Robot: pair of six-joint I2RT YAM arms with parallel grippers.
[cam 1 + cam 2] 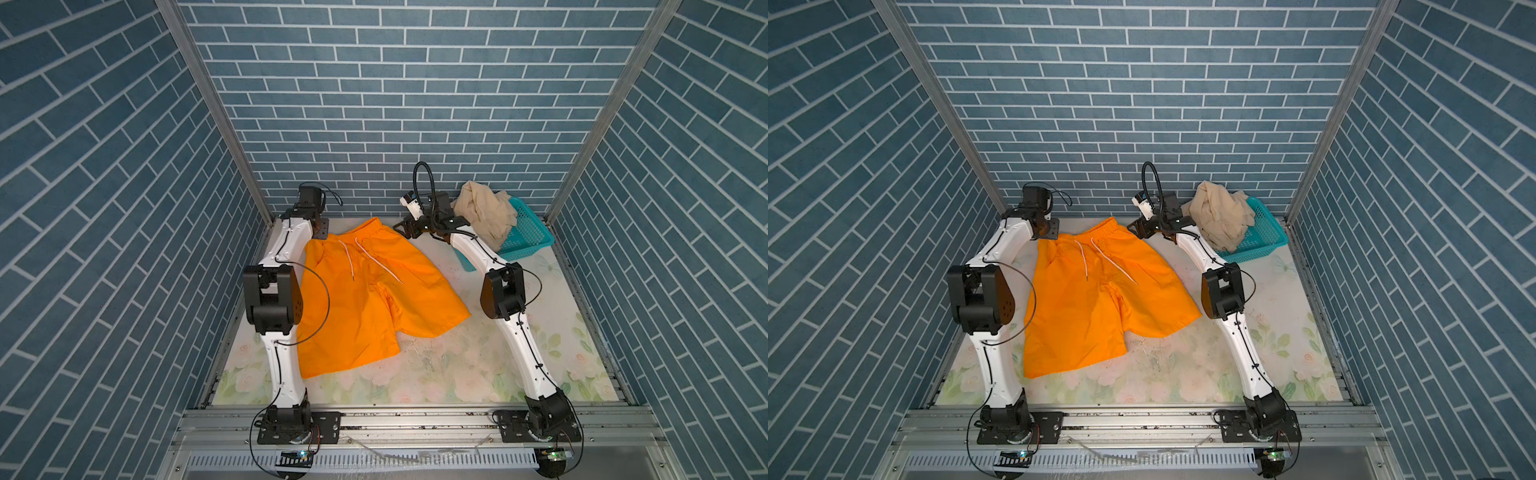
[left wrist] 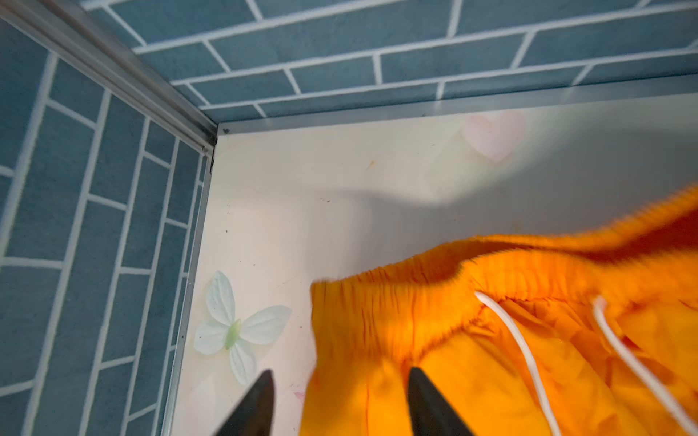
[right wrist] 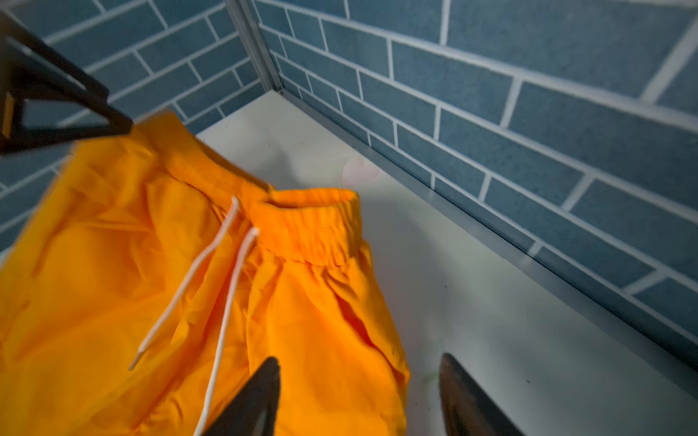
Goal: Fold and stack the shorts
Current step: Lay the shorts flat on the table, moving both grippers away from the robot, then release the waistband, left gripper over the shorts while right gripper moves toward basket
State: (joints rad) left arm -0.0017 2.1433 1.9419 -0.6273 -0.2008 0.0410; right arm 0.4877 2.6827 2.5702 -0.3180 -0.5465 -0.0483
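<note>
The orange shorts [image 1: 365, 299] [image 1: 1092, 299] lie spread flat on the table in both top views, with the waistband toward the far wall and the white drawstrings on top. My left gripper [image 1: 319, 230] [image 2: 341, 372] is open at the left waistband corner [image 2: 340, 302]; one fingertip is over the cloth, the other over bare table. My right gripper [image 1: 404, 230] [image 3: 360, 356] is open at the right side of the waist, straddling the cloth's edge [image 3: 396, 370]. Neither holds anything. The beige shorts [image 1: 484, 212] [image 1: 1221, 216] hang crumpled over the basket.
A teal perforated basket [image 1: 534, 235] [image 1: 1268, 232] stands in the far right corner against the walls. Blue brick walls close in three sides. The floral table surface [image 1: 457, 361] shows near the front and right. Both arms stretch from the front rail toward the far wall.
</note>
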